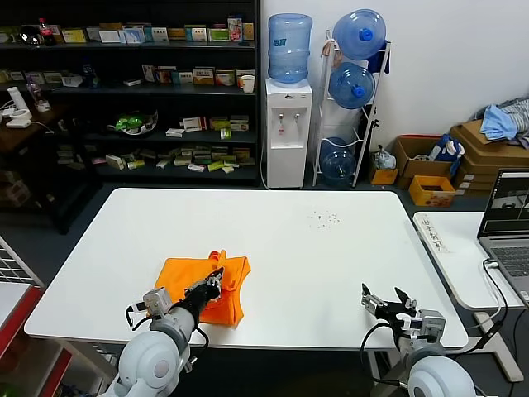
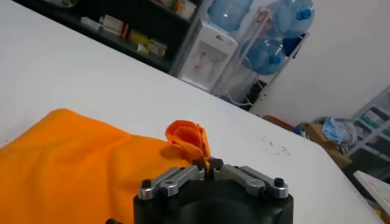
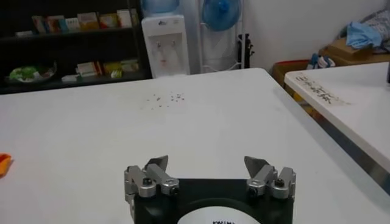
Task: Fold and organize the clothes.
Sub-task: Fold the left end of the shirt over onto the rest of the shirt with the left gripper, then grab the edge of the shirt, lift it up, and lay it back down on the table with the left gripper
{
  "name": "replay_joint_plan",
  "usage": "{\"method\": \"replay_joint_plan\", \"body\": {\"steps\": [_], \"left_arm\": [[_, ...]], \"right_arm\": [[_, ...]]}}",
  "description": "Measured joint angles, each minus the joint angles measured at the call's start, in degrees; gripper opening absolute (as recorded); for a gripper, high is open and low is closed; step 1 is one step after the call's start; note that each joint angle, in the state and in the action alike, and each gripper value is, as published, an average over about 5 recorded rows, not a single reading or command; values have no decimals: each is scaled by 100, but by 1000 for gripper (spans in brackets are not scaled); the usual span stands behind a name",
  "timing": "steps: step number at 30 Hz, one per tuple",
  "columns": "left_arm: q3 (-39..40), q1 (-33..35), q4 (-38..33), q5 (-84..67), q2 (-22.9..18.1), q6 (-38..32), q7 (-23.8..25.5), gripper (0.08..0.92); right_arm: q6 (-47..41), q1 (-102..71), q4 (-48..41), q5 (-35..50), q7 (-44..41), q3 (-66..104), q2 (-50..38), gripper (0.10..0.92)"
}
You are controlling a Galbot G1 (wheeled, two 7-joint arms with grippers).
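The orange T-shirt (image 1: 192, 279) lies folded into a small bundle near the front left of the white table (image 1: 297, 248). My left gripper (image 1: 216, 275) is over the bundle and shut on a pinched fold of the orange T-shirt (image 2: 190, 139), which bunches up just beyond the jaws (image 2: 208, 164). My right gripper (image 1: 387, 299) is open and empty, low over the table's front right part; its own view shows the spread fingers (image 3: 208, 164) over bare tabletop. No lettering shows on the shirt.
A second white table with a laptop (image 1: 506, 217) stands at the right. Dark specks (image 1: 324, 219) mark the tabletop at the back. Shelves, a water dispenser (image 1: 287, 124) and boxes with light-blue cloth (image 1: 502, 122) stand behind.
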Motion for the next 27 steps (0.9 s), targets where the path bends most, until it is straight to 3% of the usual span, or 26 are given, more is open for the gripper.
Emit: {"method": "replay_joint_plan", "body": {"steps": [5,15,21,27], "left_arm": [[45,-4,27,69,-78,36,42,188],[-67,93,-190,38,40,96,108,473],[-494,311,-181,324,488,-94,455,647],[-1068,626,428,915,1113,-594,1166,797]], "right_arm": [[0,34,-49,23,1,-24,-4,823],[13,104,-121,32,1,-90,7,823],[42,107,-123,34,-39,-98,23,823],[66,124,-151,10,-76,-133,66,823]]}}
